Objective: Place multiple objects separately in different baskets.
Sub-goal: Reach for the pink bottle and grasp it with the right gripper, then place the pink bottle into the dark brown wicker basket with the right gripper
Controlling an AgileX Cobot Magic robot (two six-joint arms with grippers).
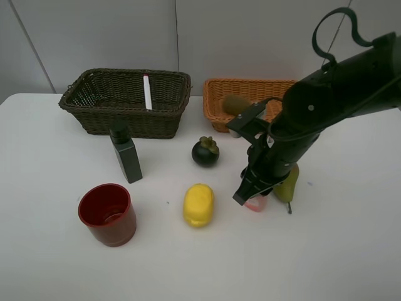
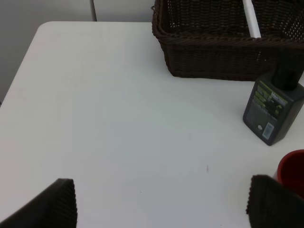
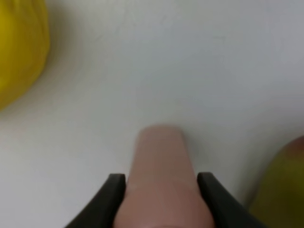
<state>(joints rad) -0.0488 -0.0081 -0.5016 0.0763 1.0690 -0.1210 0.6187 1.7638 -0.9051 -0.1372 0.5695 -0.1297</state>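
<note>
Your right gripper is down on the table, with the pink fruit between its fingers. The jaws have narrowed onto it, and in the wrist view both pads sit against its sides. The fruit lies on its side in the gap between the lemon and the pear, which is probably why the arm reaches steeply from above and takes it across its width.

Your left gripper hangs wide and empty over bare table, near the dark green bottle and the red cup.

The marker leans inside the dark basket and the kiwi sits in the orange basket. From that I'd guess fruit goes orange and the rest goes dark. That would send this fruit to the orange basket (just behind it). Lift straight up first, because the pear is just beside the fruit.
</note>
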